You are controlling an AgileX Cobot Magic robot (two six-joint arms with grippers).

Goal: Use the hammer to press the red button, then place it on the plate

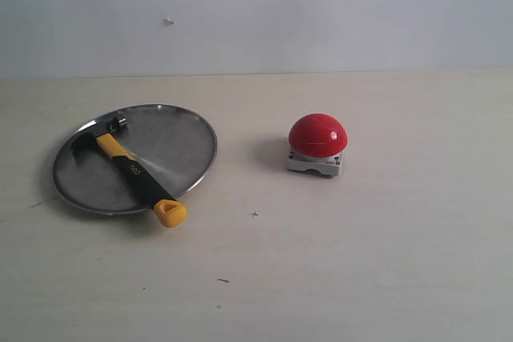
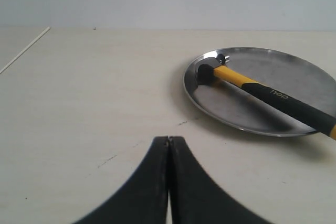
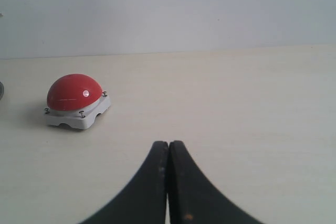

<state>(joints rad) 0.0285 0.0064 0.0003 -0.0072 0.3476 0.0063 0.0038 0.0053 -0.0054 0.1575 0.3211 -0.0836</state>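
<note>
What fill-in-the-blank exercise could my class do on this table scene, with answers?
1. The hammer lies on the silver ____.
2. The button has a dome coloured ____.
3. The jaws of the left gripper and the right gripper are both ____.
4. The hammer's looped end is coloured ____.
Missing words: plate; red; shut; yellow.
</note>
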